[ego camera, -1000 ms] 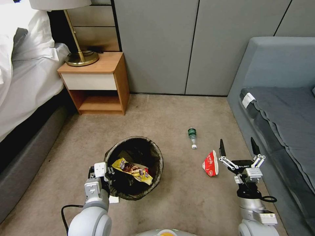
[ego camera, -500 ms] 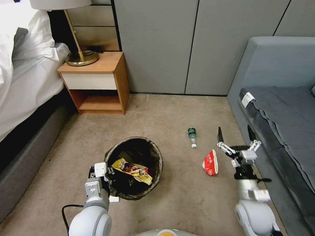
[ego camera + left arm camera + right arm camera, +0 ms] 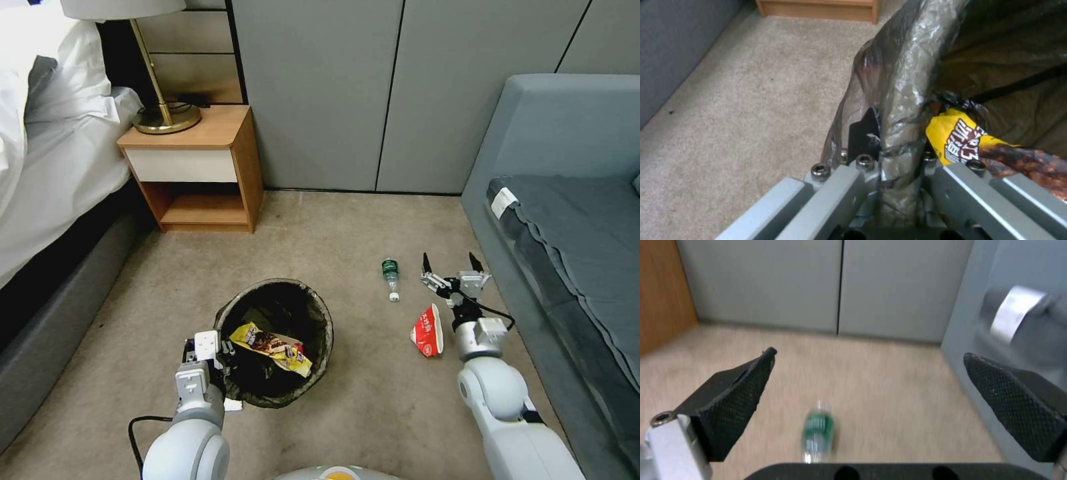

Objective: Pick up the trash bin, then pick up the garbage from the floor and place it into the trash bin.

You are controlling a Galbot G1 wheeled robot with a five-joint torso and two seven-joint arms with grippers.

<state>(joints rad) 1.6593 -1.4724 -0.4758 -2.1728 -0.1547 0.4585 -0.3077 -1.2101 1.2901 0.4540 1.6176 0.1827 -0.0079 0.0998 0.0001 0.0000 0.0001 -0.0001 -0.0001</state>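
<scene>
The trash bin (image 3: 319,308), round with a dark bag over its rim, is held just in front of me. My left gripper (image 3: 212,363) is shut on its near-left rim, and the left wrist view shows the fingers (image 3: 861,133) pinching the bag-covered rim (image 3: 902,86). A yellow snack wrapper (image 3: 272,345) (image 3: 958,140) lies inside. On the carpet lie a green-labelled bottle (image 3: 391,278) (image 3: 818,431) and a red wrapper (image 3: 427,332). My right gripper (image 3: 451,265) (image 3: 869,355) is open, low over the carpet, to the right of the bottle and beyond the red wrapper.
A wooden nightstand (image 3: 193,167) with a brass lamp (image 3: 160,113) stands at the back left beside a white bed (image 3: 53,160). A grey sofa (image 3: 573,220) runs along the right, close to my right arm. Grey wall panels (image 3: 347,93) close off the back.
My right arm has reached forward and slightly left, from beside the red wrapper to beside the bottle, its fingers staying open. The left gripper and bin have barely moved.
</scene>
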